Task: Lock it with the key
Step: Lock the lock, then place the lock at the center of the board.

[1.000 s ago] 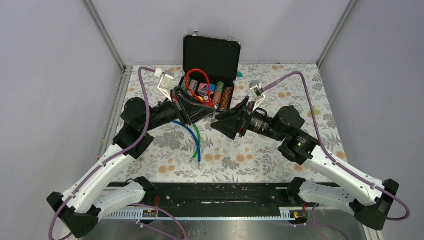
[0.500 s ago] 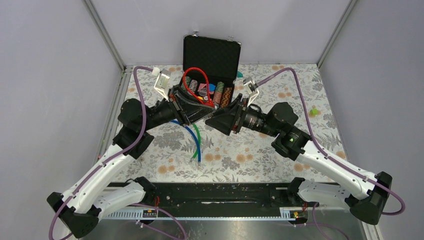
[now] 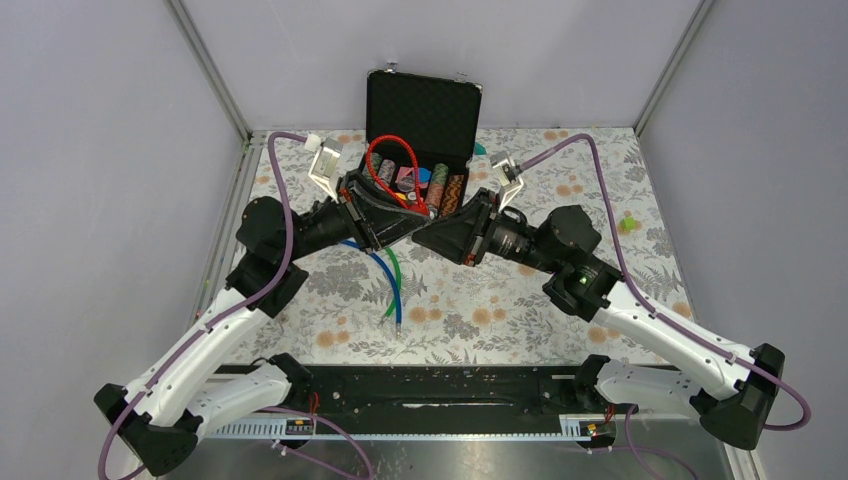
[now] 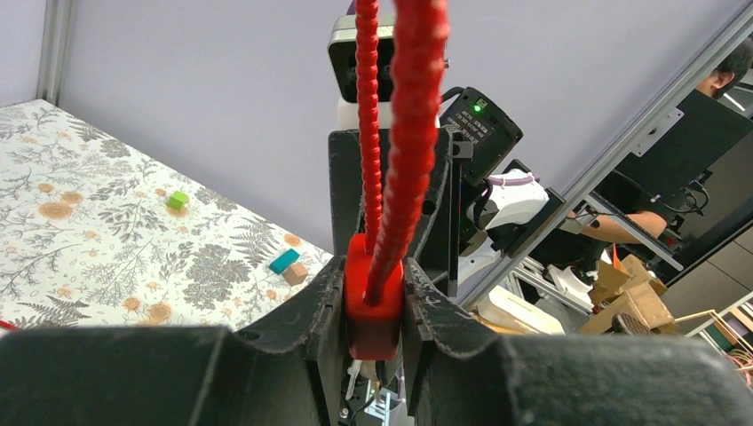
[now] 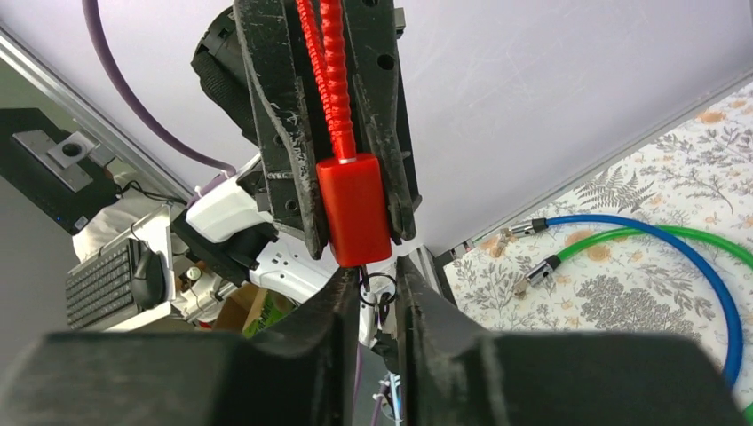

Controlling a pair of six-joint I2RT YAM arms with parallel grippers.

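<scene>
Top view: the red ribbed cable lock (image 3: 388,165) hung just before the open black case (image 3: 425,105). Left wrist view: the left gripper (image 4: 373,277) was clamped on its red block body (image 4: 373,312). Right wrist view: the right gripper (image 5: 377,273) stood nearly closed just under that body, around a dark wire ring (image 5: 380,288); whether it gripped could not be told.

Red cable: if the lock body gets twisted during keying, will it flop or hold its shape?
Probably semi-stiff: the cable rises from the lock body in an unsupported arch without drooping. Its ribbed sleeve likely bends rather than kinks. The body, clamped in the left gripper, looks rigid.
</scene>
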